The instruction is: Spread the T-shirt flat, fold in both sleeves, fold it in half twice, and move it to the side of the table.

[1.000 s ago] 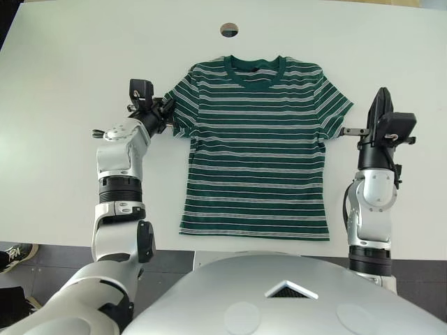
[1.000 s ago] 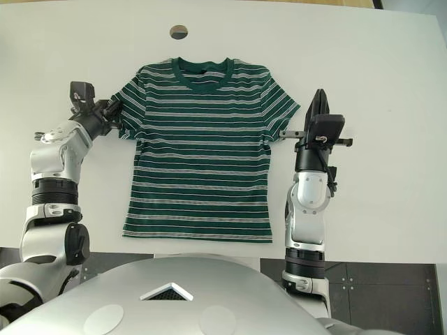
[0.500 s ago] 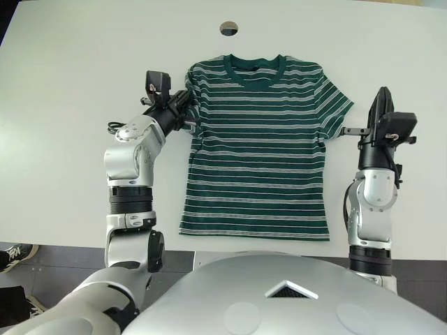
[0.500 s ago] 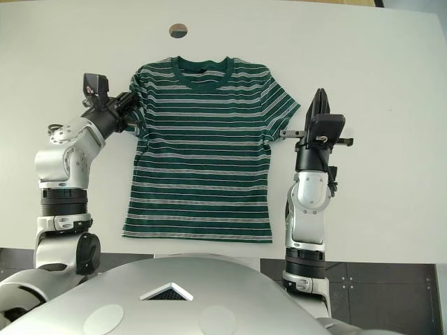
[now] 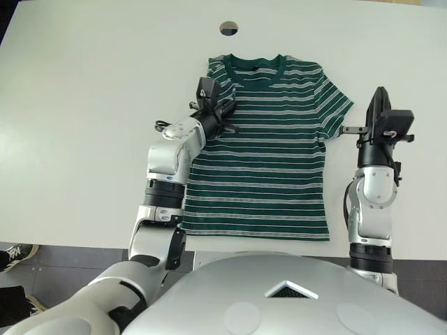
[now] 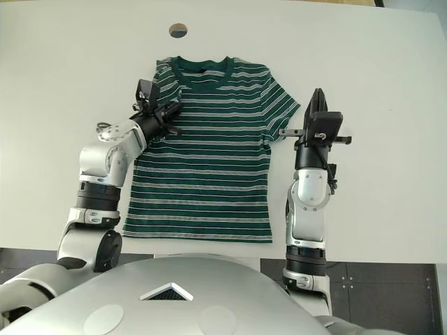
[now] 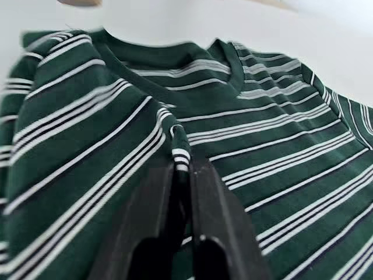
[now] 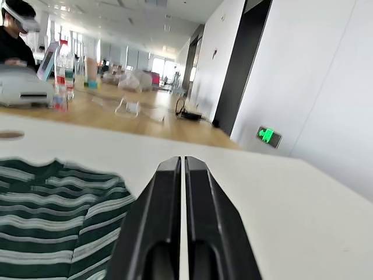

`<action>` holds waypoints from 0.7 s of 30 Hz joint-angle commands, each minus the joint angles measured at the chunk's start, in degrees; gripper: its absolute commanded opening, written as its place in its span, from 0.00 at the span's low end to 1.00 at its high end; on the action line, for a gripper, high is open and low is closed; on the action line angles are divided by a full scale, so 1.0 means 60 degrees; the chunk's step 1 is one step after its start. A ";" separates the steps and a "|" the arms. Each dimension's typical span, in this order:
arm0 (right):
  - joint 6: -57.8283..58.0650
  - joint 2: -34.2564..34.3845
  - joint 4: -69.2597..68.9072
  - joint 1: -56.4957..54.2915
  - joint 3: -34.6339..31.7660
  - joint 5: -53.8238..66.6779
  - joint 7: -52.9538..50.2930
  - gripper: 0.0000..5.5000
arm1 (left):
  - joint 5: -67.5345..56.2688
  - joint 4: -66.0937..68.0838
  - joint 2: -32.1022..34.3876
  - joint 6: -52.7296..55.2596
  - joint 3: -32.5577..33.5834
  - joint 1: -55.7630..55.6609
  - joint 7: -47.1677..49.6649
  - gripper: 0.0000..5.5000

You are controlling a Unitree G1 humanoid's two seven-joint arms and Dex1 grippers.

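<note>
A dark green T-shirt with white stripes lies flat on the white table, its collar at the far side. My left gripper is over the shirt's chest, shut on the hem of the left sleeve, which is folded in over the body. The right sleeve still lies spread out. Just beside that sleeve, my right gripper stands upright above the table, its fingers shut on nothing.
A round hole sits in the table beyond the collar. The shirt's bottom hem lies close to the table's front edge. Bare white table stretches wide on the left and on the right.
My left gripper has carried the left sleeve to the right, from the shirt's outer left edge onto its chest. The right arm has stayed still.
</note>
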 commanded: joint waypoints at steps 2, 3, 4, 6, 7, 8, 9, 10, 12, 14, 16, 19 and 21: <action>0.2084 -0.0586 0.0499 -0.1068 -0.0596 0.1007 0.0793 0.17 | 0.0217 0.0443 -0.0204 -0.0333 -0.0119 -0.0235 0.0047 0.23; 0.2560 -0.0763 0.0764 -0.1389 -0.0773 0.1261 0.0999 0.22 | 0.0232 0.0444 -0.0232 -0.0387 -0.0114 -0.0210 0.0054 0.27; 0.2974 -0.0942 0.1094 -0.1708 -0.0934 0.1480 0.1189 0.25 | 0.0250 0.0369 -0.0255 -0.0449 -0.0124 -0.0163 0.0055 0.30; 0.3513 -0.1285 0.1783 -0.2270 -0.1067 0.1694 0.1519 0.32 | 0.0247 0.0028 -0.0265 -0.0529 -0.0135 -0.0043 0.0051 0.32; 0.3708 -0.1389 0.2064 -0.2484 -0.1103 0.1796 0.1649 0.35 | 0.0191 -0.0235 -0.0266 -0.0541 -0.0104 0.0024 0.0032 0.32; 0.3882 -0.1478 0.2272 -0.2644 -0.1083 0.1843 0.1792 0.38 | 0.0115 -0.0482 -0.0271 -0.0538 -0.0052 0.0077 0.0015 0.32; 0.4082 -0.1546 0.2489 -0.2776 -0.1030 0.1891 0.1937 0.42 | -0.0002 -0.0851 -0.0289 -0.0519 0.0038 0.0146 0.0015 0.32; 0.4276 -0.1601 0.2658 -0.2870 -0.0974 0.1937 0.2090 0.44 | -0.0082 -0.1169 -0.0302 -0.0511 0.0104 0.0197 0.0034 0.32; 0.4787 -0.1620 0.2983 -0.3018 -0.0879 0.2170 0.2484 0.47 | -0.0289 -0.1903 -0.0310 -0.0444 0.0261 0.0292 0.0098 0.32; 0.5137 -0.1629 0.3200 -0.3123 -0.0879 0.2356 0.2768 0.47 | -0.0479 -0.2531 -0.0314 -0.0325 0.0383 0.0389 0.0166 0.32; 0.5385 -0.1680 0.3328 -0.3207 -0.0881 0.2472 0.2973 0.47 | -0.0609 -0.2961 -0.0317 -0.0205 0.0474 0.0459 0.0255 0.32; 0.5586 -0.1767 0.3528 -0.3292 -0.0814 0.2510 0.3194 0.47 | -0.0671 -0.3056 -0.0322 -0.0203 0.0570 0.0454 0.0402 0.32; 0.5790 -0.1833 0.3679 -0.3303 -0.0597 0.2489 0.3473 0.47 | -0.0645 -0.2928 -0.0341 -0.0270 0.0658 0.0435 0.0526 0.32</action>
